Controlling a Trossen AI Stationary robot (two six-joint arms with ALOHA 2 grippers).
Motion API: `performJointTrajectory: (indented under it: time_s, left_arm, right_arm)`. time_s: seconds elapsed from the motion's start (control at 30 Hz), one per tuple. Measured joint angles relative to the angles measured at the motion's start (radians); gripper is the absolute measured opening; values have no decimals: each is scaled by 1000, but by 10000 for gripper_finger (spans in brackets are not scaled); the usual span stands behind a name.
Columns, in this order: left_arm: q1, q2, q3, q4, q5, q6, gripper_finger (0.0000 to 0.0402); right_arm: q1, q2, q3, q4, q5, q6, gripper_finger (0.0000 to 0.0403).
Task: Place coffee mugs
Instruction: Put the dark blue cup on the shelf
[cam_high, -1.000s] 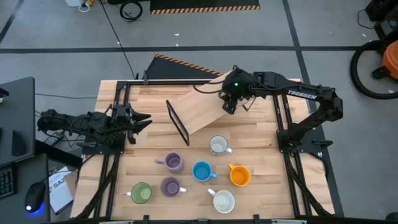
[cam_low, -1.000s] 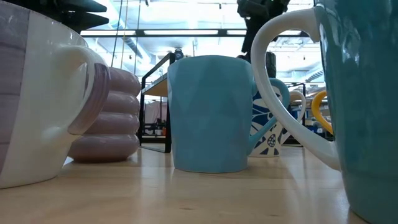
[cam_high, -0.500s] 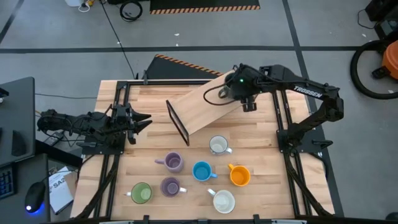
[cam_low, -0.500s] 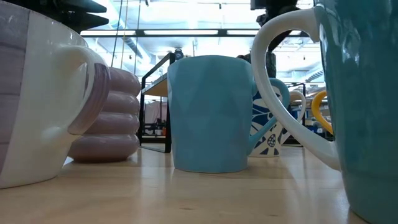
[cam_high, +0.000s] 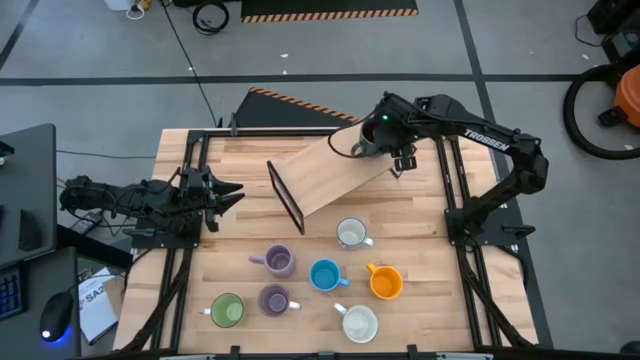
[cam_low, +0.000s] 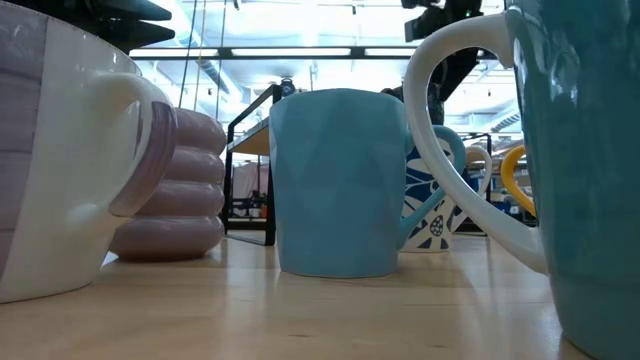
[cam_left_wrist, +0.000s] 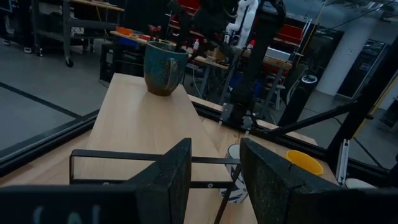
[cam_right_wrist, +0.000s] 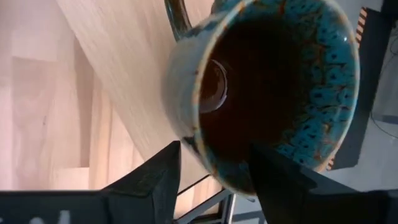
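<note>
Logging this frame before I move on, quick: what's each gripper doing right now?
Left gripper: open, empty, waiting at the table's left side.
Right gripper: fingers straddle the rim of the dark teal mug on the raised board; grip cannot be told.

The right arm is reaching in from the table's right side toward the far edge, its wrist bending downward. The right gripper (cam_high: 401, 165) is pointing down, its fingers (cam_right_wrist: 152, 180) standing apart. The left arm is lying low along the table's left side, and the left gripper (cam_high: 232, 192) is pointing toward the middle, fingers (cam_left_wrist: 168, 174) parted
</note>
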Motion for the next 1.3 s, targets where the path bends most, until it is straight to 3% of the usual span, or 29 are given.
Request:
performJointTrajectory:
  time_s: [0.47,0.87,1.1,1.3]
  left_arm:
    - [0,0,0,-1,0,6,142]
    - [0,0,0,2,0,1,142]
    - [0,0,0,3,0,0,142]
    - [0,0,0,2,0,0,142]
  right_arm:
    - [0,52,-1,4,-69,24,49]
    - [-5,66,58,-54,-71,309,50]
    - [-64,83,180,-126,-227,503,49]
    - [-99,147,233,-221,-243,613,49]
